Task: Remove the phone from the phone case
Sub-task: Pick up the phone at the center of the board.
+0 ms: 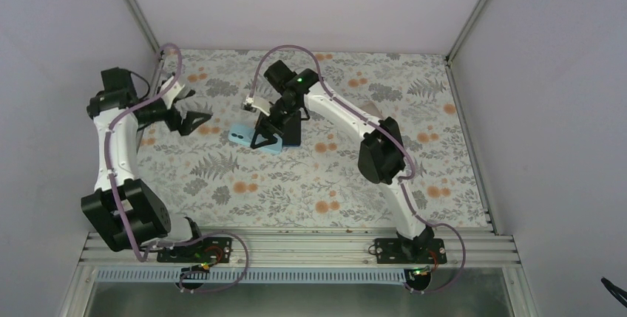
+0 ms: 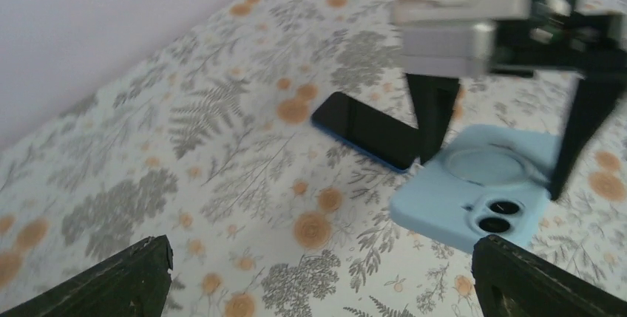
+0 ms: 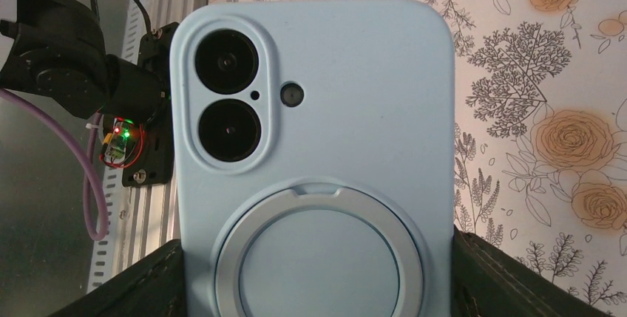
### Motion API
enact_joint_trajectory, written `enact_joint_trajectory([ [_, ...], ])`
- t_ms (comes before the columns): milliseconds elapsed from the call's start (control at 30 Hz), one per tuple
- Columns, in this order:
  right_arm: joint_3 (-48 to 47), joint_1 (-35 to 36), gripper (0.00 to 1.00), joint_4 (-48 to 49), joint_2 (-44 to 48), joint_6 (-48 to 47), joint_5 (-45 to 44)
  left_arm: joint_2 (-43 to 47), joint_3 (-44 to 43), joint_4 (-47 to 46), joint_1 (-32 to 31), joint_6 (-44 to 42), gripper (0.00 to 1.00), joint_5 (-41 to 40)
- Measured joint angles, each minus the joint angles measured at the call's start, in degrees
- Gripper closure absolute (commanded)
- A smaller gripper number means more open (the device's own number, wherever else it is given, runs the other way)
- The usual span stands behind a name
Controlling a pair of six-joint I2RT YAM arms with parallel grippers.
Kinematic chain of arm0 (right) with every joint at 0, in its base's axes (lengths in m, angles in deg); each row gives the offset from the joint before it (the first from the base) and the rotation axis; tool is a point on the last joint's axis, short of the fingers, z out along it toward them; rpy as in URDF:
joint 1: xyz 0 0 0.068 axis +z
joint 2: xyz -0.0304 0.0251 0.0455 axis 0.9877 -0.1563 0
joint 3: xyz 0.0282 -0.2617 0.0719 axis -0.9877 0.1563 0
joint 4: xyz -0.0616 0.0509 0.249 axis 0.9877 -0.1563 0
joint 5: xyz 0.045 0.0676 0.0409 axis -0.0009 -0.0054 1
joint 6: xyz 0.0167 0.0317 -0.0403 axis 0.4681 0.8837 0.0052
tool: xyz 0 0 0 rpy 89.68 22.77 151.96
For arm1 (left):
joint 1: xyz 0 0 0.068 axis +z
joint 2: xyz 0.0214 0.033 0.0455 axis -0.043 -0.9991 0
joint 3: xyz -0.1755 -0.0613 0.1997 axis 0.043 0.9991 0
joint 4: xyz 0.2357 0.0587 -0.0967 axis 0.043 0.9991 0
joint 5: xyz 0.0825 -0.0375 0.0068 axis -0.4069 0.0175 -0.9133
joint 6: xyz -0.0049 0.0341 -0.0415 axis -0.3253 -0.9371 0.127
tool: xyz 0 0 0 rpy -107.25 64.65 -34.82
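The phone (image 3: 355, 95) shows its pale light-blue matte back, with two dark camera lenses and a grey ring. It is held back up above the floral table (image 1: 310, 176) at mid-back, and also shows in the top view (image 1: 240, 137) and the left wrist view (image 2: 451, 202). My right gripper (image 3: 318, 280) is shut on its two long edges, fingers (image 2: 432, 121) straddling it. I cannot tell the blue surface from a shell on the phone. A translucent beige-pink phone case shows in part behind my right arm. My left gripper (image 2: 325, 287) is open and empty, to the phone's left, above the table (image 1: 194, 121).
A second black phone with a darker blue rim (image 2: 366, 128) lies screen up, below the light-blue one (image 1: 293, 131). White walls enclose the table on the left, back and right. A metal rail (image 1: 296, 247) runs along the near edge.
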Motion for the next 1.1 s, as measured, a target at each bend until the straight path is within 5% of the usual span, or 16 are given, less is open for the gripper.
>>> enact_joint_trajectory([
  [133,0.00,0.02,0.47,0.24,0.33,-0.22,-0.22,-3.23,-6.91,-1.99,-3.50,16.83,0.00,-8.31],
  [300,0.37,0.02,0.47,1.31,0.63,-0.24,-2.21,-8.68,-12.26,1.46,-5.27,26.80,0.00,-10.88],
  [767,1.86,0.02,0.47,3.91,4.09,-0.31,-8.26,-21.55,-16.26,14.51,-7.08,34.82,0.00,-2.71],
  [1100,1.84,0.02,0.47,5.86,4.09,-0.79,-12.68,-27.19,-18.43,15.32,-15.80,37.62,0.00,1.90],
])
